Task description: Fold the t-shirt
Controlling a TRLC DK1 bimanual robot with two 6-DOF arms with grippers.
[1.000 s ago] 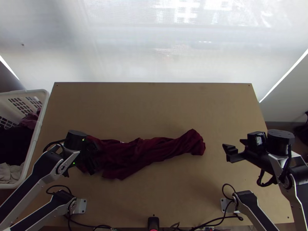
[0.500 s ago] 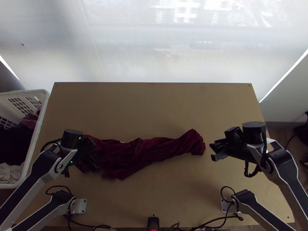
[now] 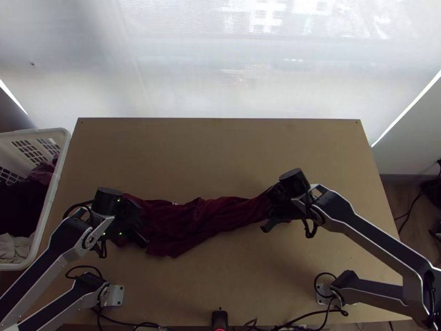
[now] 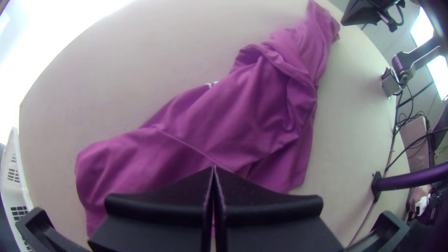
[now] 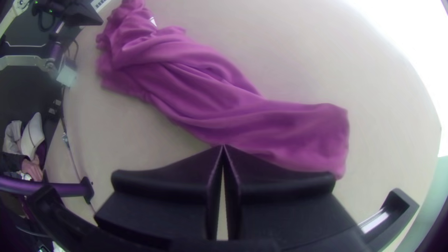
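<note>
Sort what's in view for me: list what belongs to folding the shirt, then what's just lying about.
For the job:
- dark red t-shirt, bunched into a long strip
- left gripper, shut, by one end of it
- right gripper, shut, by the other end

Lying about:
- white basket at the side
- clothes in the basket

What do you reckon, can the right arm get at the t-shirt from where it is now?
Probably yes. The right hand is at one end of the t-shirt, and I see nothing between them. Its fingers are shut, though, so they'd likely need to open first.
</note>
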